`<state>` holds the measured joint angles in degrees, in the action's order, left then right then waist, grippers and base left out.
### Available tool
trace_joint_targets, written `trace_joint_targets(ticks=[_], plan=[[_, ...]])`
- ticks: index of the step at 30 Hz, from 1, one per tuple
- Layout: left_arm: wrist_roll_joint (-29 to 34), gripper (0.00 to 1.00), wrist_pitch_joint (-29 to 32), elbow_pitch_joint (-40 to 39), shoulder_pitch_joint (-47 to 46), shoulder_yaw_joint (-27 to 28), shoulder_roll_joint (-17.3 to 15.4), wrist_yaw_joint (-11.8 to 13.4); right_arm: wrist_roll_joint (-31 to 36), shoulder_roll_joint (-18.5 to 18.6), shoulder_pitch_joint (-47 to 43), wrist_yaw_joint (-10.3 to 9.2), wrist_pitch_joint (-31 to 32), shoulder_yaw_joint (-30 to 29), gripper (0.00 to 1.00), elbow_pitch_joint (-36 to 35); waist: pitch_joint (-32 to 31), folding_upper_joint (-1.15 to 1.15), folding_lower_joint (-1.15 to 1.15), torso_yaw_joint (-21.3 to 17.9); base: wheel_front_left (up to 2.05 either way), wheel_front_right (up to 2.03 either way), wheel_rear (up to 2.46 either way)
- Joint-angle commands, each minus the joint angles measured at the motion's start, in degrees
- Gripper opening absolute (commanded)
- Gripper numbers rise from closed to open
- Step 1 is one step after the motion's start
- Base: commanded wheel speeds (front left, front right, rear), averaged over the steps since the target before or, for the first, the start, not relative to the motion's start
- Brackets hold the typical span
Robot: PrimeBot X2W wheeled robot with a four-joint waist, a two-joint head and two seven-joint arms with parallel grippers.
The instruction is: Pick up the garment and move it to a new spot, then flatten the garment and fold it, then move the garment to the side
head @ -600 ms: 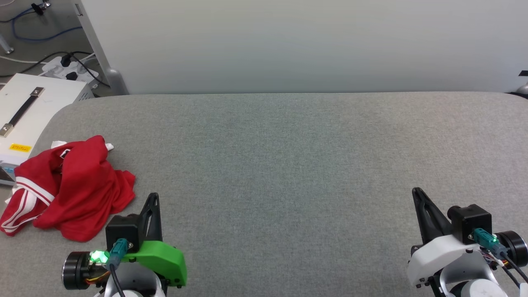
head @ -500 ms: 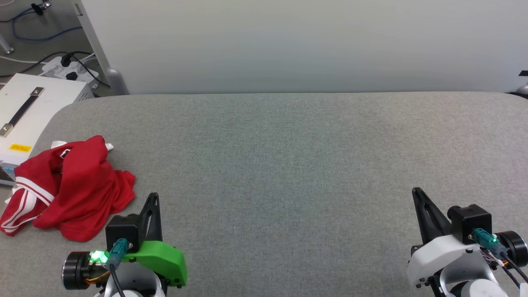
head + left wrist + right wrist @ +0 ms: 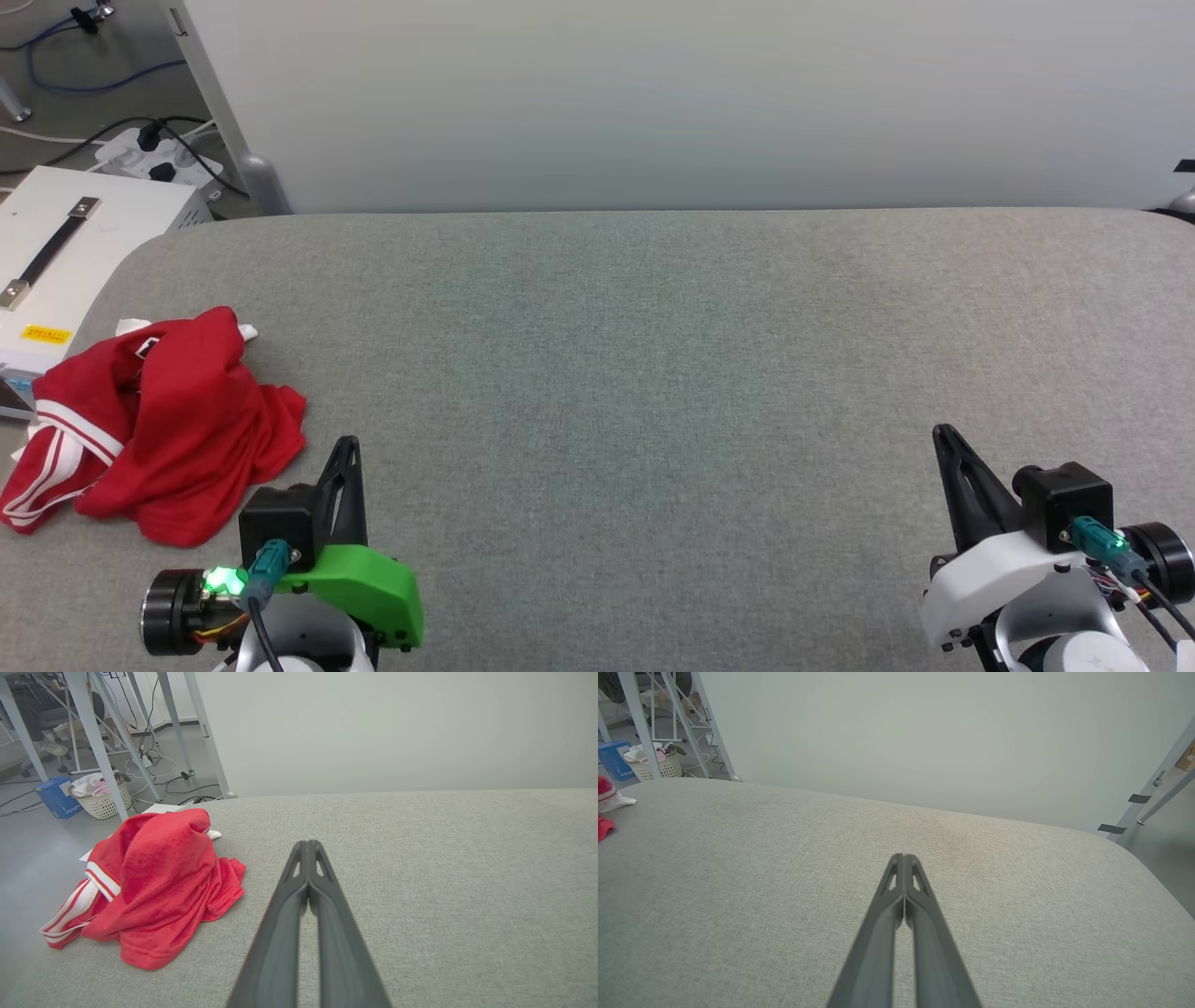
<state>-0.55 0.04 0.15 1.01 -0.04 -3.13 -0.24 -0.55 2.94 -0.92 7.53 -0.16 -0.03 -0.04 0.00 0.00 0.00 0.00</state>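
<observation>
The garment (image 3: 159, 429) lies crumpled in a red heap with white striped trim at the left edge of the grey table (image 3: 653, 373); its lettering is hidden in the folds. The left wrist view has the garment (image 3: 154, 882) to the left of my fingers, and a red and white scrap of the garment (image 3: 605, 807) shows at the right wrist view's left edge. My left gripper (image 3: 347, 446) is shut and empty, just right of the heap and apart from it. My right gripper (image 3: 943, 437) is shut and empty at the lower right, far from the cloth. The left gripper (image 3: 308, 845) and the right gripper (image 3: 903, 858) have their tips pressed together.
A white box (image 3: 65, 252) with a black handle stands off the table's left side, near the heap's far end. A power strip with cables (image 3: 159, 154) lies on the floor behind. A pale wall (image 3: 653, 103) backs the table. A basket (image 3: 100, 800) stands among metal legs.
</observation>
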Motion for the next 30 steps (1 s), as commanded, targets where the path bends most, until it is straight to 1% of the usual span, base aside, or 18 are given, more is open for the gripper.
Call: trace_joint_targets(ticks=[1, 19, 20, 30], plan=[[0.55, 0.0, -0.04, -0.15, -1.01, 0.04, 0.25, 0.24, 0.55, -0.06, 0.92, -0.04, 0.16, 0.03, 0.0, 0.04, 0.0, 0.0, 0.0, 0.0, 0.0, 0.0, 0.0], [0.55, 0.0, -0.04, -0.15, -1.01, 0.04, 0.25, 0.24, 0.55, -0.06, 0.92, -0.04, 0.16, 0.03, 0.0, 0.04, 0.0, 0.0, 0.0, 0.0, 0.0, 0.0, 0.0], [0.0, 1.0, 0.0, 0.0, -0.01, 0.0, 0.0, 0.0, 0.0, 0.0, 0.0, 0.01, 0.0, 0.0, 1.0, 0.0, 0.0, 0.0, 0.0, 0.0, 0.0, 0.0, 0.0], [-0.36, 1.0, -0.7, -0.17, -0.04, -0.11, 0.0, 0.49, -0.56, 0.0, -0.13, 0.01, -0.7, -0.47, 1.0, -0.3, 0.06, 0.0, 0.0, 0.0, 0.0, 0.0, 0.0]])
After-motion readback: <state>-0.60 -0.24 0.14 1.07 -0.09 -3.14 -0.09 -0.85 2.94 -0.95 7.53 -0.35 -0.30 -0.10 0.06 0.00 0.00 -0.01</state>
